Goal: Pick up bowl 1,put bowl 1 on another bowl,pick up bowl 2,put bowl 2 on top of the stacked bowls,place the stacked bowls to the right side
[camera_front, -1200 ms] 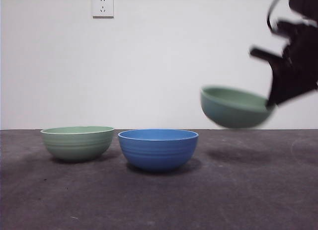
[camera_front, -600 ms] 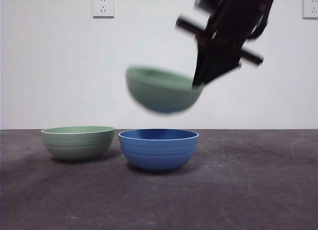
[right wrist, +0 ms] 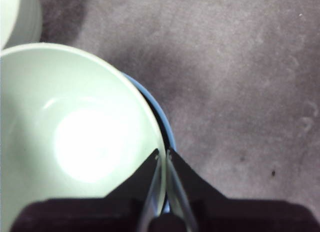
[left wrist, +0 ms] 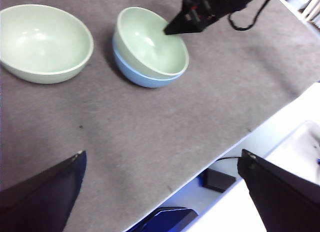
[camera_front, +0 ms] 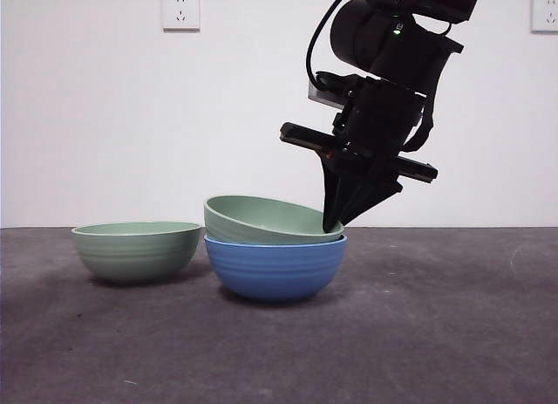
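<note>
Green bowl 1 [camera_front: 270, 219] came down from mid-air at frame centre, now sat tilted inside blue bowl [camera_front: 275, 266]. Right gripper [camera_front: 336, 221] jaws still clenched on its rim. Bowl 2 [camera_front: 137, 249] waited at left, untouched. Left gripper [left wrist: 160, 192] hung high, jaws spread, empty. Release seemed next.

The front view sits low, level with the surface [camera_front: 436, 334], facing a white wall [camera_front: 105, 116], close to the bowls. The left wrist view looks down from high and far; the right wrist view hangs close above. All three share the blue bowl [camera_front: 275, 266] and the green bowl [left wrist: 150, 41] nested in it.
</note>
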`<move>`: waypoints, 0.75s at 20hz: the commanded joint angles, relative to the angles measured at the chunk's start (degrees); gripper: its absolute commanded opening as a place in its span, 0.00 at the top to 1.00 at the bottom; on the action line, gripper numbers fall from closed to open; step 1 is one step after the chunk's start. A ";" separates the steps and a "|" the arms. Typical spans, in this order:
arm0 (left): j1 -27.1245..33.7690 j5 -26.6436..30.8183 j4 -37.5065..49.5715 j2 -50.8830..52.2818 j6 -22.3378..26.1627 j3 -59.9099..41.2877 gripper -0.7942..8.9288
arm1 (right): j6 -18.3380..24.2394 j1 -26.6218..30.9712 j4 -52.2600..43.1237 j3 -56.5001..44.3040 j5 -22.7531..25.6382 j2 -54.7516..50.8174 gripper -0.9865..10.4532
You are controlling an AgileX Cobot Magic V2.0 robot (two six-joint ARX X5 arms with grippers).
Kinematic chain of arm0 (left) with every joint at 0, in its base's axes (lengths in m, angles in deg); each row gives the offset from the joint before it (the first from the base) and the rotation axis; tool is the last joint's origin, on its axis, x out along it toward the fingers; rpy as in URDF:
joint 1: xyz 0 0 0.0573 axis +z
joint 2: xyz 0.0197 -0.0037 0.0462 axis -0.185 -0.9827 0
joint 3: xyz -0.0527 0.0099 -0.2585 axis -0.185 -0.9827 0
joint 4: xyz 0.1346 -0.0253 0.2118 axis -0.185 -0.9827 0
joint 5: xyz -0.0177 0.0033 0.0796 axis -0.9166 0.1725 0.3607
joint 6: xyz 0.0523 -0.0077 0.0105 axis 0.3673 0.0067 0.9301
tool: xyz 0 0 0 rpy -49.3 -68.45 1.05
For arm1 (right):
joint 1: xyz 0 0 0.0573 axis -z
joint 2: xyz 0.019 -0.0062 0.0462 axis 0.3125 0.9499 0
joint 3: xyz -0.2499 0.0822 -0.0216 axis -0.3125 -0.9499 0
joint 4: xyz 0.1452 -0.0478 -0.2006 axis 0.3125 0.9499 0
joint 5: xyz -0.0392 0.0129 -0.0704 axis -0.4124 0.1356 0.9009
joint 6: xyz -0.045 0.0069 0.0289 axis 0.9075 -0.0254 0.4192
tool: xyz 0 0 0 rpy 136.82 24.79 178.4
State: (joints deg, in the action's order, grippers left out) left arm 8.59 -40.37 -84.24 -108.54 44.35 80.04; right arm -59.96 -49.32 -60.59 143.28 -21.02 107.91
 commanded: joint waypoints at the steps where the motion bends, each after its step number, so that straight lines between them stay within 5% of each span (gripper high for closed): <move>1: -0.20 2.12 0.17 -0.46 0.28 0.15 0.18 | 0.09 -0.20 1.88 -0.26 -0.04 0.39 0.77; 9: -0.22 4.15 7.30 -8.63 -0.07 0.15 0.18 | 0.09 -0.26 3.74 -0.22 -0.04 -10.58 0.74; 15: -0.55 9.31 26.34 -23.56 -7.04 0.24 0.18 | 0.59 -0.07 13.79 -0.22 0.39 -28.63 0.74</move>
State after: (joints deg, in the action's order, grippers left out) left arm 8.29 -31.32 -59.32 -131.31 39.30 80.04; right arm -59.90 -49.36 -46.91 143.31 -20.82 79.89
